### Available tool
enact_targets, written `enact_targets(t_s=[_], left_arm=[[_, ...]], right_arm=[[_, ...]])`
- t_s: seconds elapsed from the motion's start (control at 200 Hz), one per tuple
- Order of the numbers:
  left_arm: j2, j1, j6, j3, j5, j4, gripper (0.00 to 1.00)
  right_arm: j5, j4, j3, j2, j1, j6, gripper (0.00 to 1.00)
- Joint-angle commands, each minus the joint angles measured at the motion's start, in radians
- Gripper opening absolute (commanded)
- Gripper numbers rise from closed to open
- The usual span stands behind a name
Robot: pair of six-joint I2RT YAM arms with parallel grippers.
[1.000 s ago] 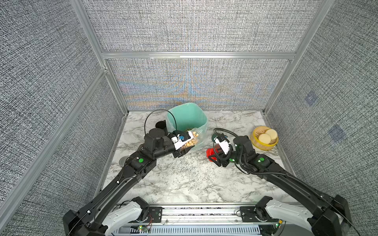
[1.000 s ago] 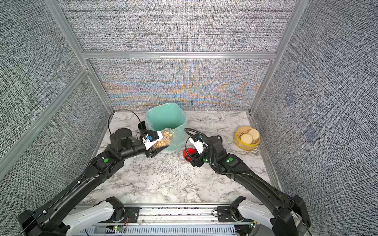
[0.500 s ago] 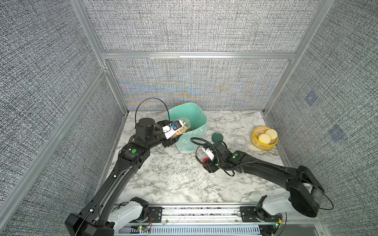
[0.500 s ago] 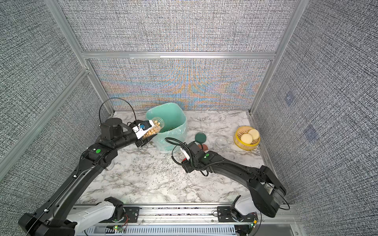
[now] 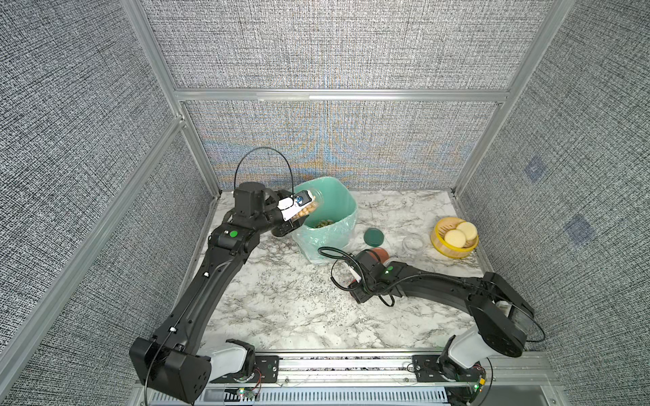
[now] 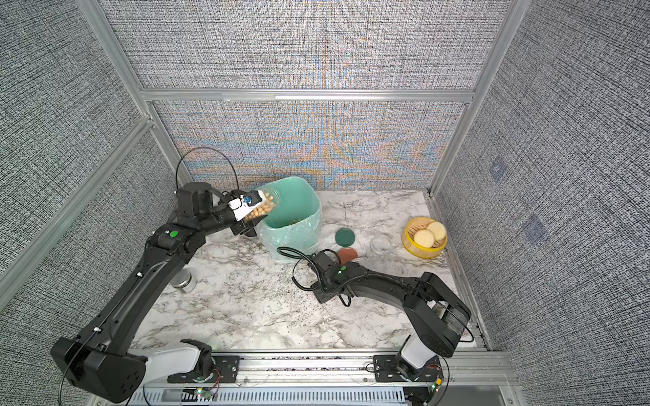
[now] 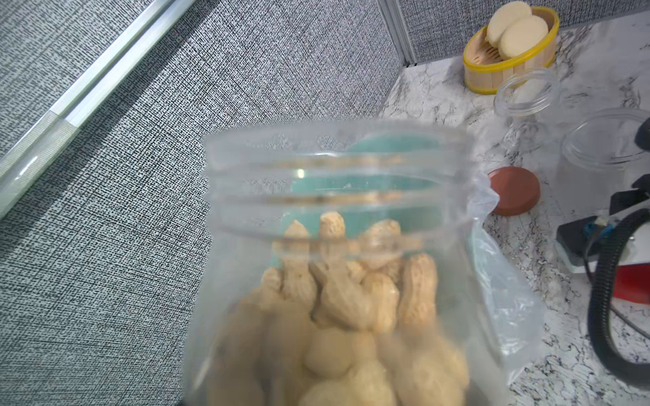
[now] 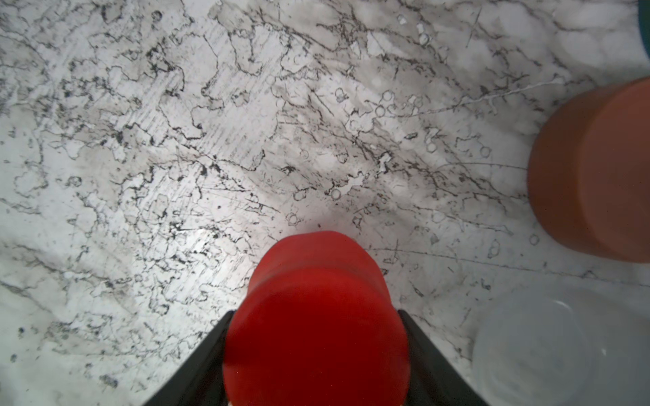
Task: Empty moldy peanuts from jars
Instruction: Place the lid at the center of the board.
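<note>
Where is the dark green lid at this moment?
In both top views the dark green lid lies flat on the marble table, right of the teal bin, between it and the empty clear jar, close to the terracotta lid.

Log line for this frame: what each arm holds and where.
left jaws: shut on open jar, peanuts inside, tilted over green bin | right jaws: shut on red lid, close to table
</note>
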Motion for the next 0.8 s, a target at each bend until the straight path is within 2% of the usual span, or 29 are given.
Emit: enact_targets(t_s=[0.0,0.07,0.235,0.46,0.505,0.526,0.541,0.791], left_arm=[[0.053,0.008,0.105,0.089,-0.003,-0.068,0.00],[0.095,0.008,0.152,0.147,-0.016,-0.107,0.00],[0.182,0.008,0.240,0.251,-0.060,-0.162,0.00],[0.244,0.008,0.286,0.309,-0.093,-0.196,0.00],[0.247,0.008,0.289,0.305,-0.096,-0.195,0.00],[0.248,0.008,0.291,0.303,-0.097,-0.195,0.00],[0.249,0.007,0.292,0.303,-0.099,-0.195,0.00],[0.267,0.008,0.315,0.294,-0.117,-0.194,0.00]], right_arm=[[0.004,0.038,-0.003,-0.013,0.001,-0.001,0.33],[-0.012,0.049,-0.009,-0.032,0.001,-0.004,0.35],[-0.053,0.092,-0.025,-0.066,0.001,-0.003,0.47],[-0.036,0.072,-0.026,-0.039,0.001,-0.013,0.57],[-0.032,0.074,-0.029,-0.040,0.001,-0.011,0.71],[-0.030,0.074,-0.031,-0.040,0.001,-0.012,0.92],[-0.030,0.075,-0.031,-0.040,0.001,-0.013,0.97],[-0.037,0.092,-0.025,-0.059,0.001,-0.023,0.98]])
